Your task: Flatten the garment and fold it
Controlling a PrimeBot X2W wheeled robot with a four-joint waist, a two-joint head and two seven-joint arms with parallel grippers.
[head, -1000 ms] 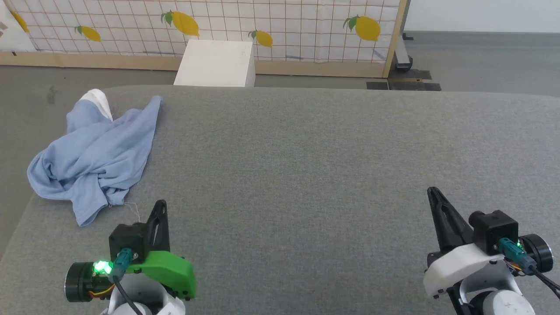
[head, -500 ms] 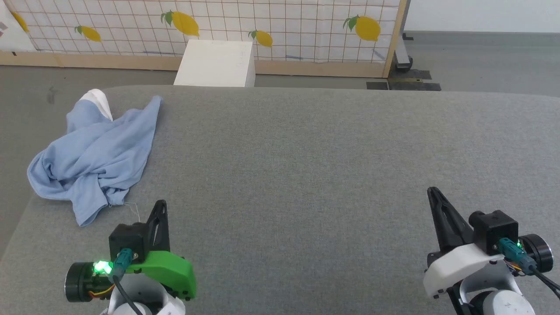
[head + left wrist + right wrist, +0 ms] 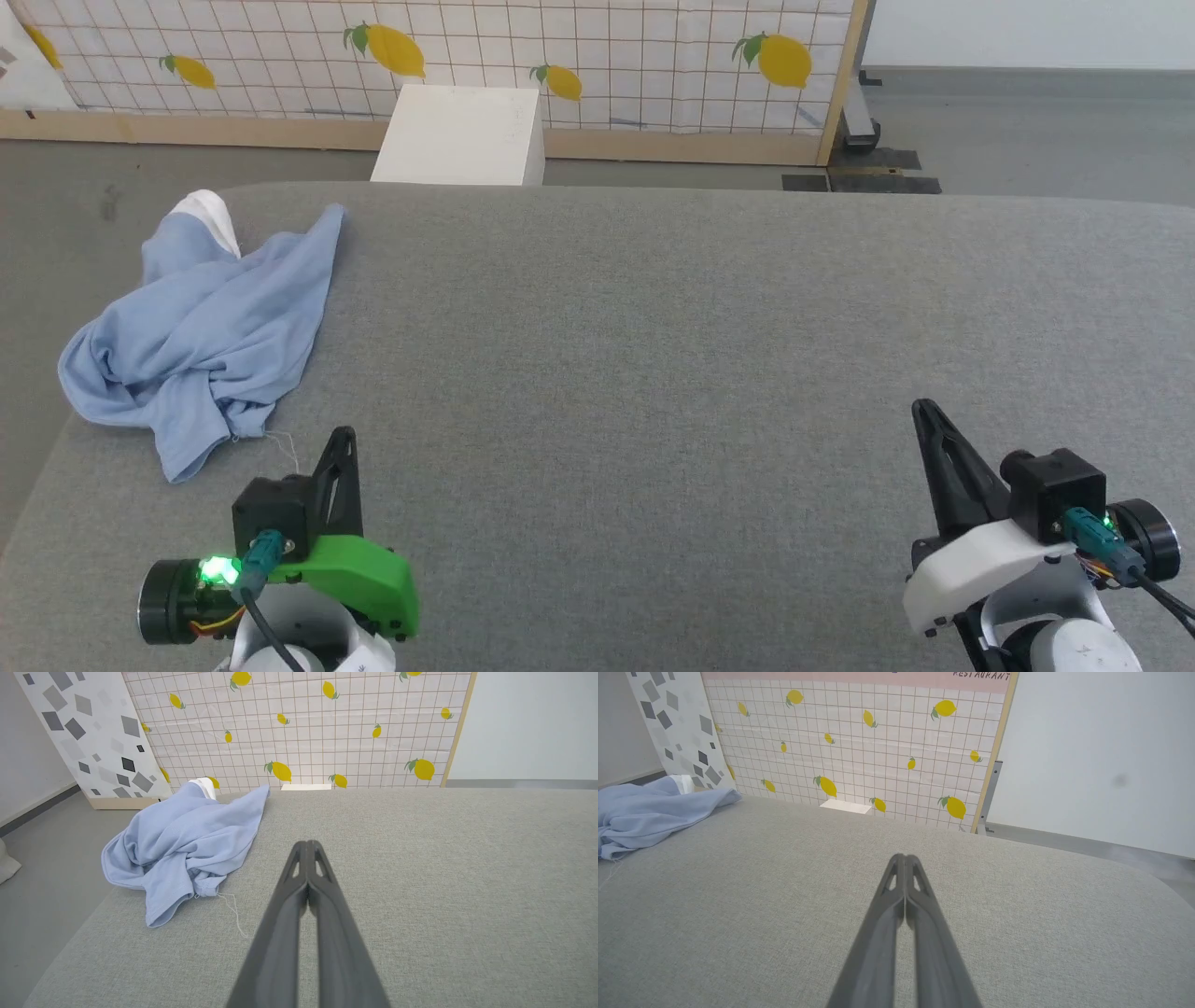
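The 2 left fingers [image 3: 285, 914] are pressed together along their length with nothing between them, and the 2 right fingers [image 3: 885, 924] are closed the same way, also empty. Both pairs point away from the robot over the grey tabletop [image 3: 653, 327], the left pair at the near left on a green housing [image 3: 359, 574], the right pair at the near right on a white housing [image 3: 971, 560], well apart from each other. The bottom edge of the head view cuts off both arms behind the wrists. The garment [image 3: 205, 327] lies crumpled in a heap at the tabletop's far-left corner, ahead and to the left of the left fingers and apart from them, its left side at the edge above the floor [image 3: 56, 205]. A bit of white collar [image 3: 213, 217] shows at its far end; the folds hide its front. A loose thread [image 3: 231, 910] trails from its near hem. Beyond the tabletop stand a white box [image 3: 462, 135] and a lemon-printed panel [image 3: 607, 56].
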